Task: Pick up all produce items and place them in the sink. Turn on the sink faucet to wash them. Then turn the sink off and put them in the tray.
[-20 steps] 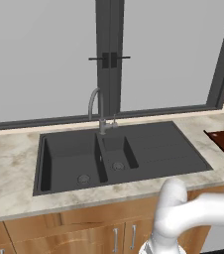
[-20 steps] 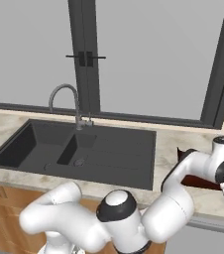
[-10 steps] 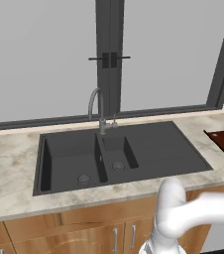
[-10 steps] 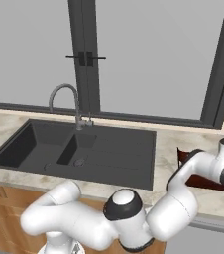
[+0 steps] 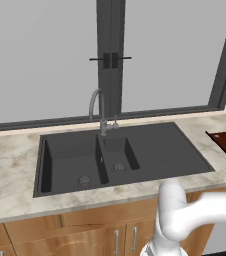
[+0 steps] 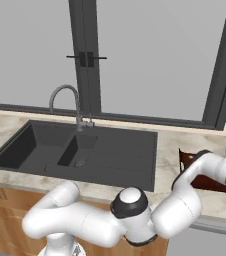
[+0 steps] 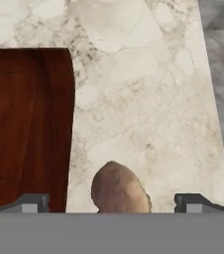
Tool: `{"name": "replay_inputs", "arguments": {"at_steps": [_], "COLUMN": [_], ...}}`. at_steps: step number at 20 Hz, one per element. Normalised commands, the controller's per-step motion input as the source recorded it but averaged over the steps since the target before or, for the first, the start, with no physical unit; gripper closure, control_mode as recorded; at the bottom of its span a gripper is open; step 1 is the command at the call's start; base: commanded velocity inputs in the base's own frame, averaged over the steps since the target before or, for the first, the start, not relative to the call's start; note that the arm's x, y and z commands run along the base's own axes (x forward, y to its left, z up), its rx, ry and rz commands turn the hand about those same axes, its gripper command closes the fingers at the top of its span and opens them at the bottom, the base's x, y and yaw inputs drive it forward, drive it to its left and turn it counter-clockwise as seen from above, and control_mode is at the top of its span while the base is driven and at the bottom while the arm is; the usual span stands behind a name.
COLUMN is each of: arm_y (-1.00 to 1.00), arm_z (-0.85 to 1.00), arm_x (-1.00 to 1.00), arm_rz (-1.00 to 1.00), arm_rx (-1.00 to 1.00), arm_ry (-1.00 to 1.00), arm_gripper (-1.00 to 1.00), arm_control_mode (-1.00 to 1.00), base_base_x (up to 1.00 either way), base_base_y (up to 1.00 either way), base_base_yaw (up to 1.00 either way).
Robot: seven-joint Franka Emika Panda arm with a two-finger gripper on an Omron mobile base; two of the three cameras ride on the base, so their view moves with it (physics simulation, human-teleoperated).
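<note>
The pale marble counter point(image 7: 143, 99) runs under a big window with dark frames point(image 5: 110, 60). In the hand view, the counter ends in a straight edge off to the right of the jaws, and grey floor point(image 7: 223, 59) shows past that edge. There is a strip of bare counter between the right finger tip and that edge.

The gripper point(image 7: 113, 202) has its jaws spread wide apart. One finger tip point(image 7: 32, 202) stands at the lower left and the other at the lower right. A small brownish lump, the produce item point(image 7: 119, 191), sits on the counter in the gap between the two tips. It is a bit nearer the middle than either tip, and it touches neither of them. There is open room on both sides of it.

The dark red-brown tray point(image 7: 27, 129) lies just to the left of the lump. Its right edge passes close by the left finger tip. The lump is beside the tray, not in it.

In the base views, the dark-grey sink point(image 5: 120, 155) sits well away from the gripper, with the grey sink faucet point(image 5: 99, 110) arching up behind it. The tray is off to the right of the sink, and the white arm point(image 6: 195, 175) reaches over to that side.
</note>
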Motion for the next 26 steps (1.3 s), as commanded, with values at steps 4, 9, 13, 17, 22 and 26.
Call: {"name": "replay_inputs", "arguments": {"at_steps": [4,9,13,17,22,26], "arm_y": [-0.02,0.00,0.01,0.01,0.01,0.22], "arm_z": [-0.27,-0.27,-0.28,-0.07,0.09,0.49], "arm_x": [0.00,0.00,0.00,0.00,-0.04,-0.12], "arm_rz": [0.00,0.00,0.00,0.00,0.00,-0.02], "arm_rx": [0.00,0.00,0.00,0.00,0.00,-0.03], "arm_ry": [0.00,0.00,0.00,0.00,0.00,0.00], "arm_gripper": [-1.00,-1.00,1.00,1.00,1.00,1.00], "arm_control_mode": [-1.00,-1.00,-1.00,-1.00,-1.00,-1.00], "base_base_x": [0.00,0.00,0.00,0.00,0.00,0.00], "base_base_y": [0.00,0.00,0.00,0.00,0.00,0.00], "base_base_yaw": [0.00,0.00,0.00,0.00,0.00,0.00]}}
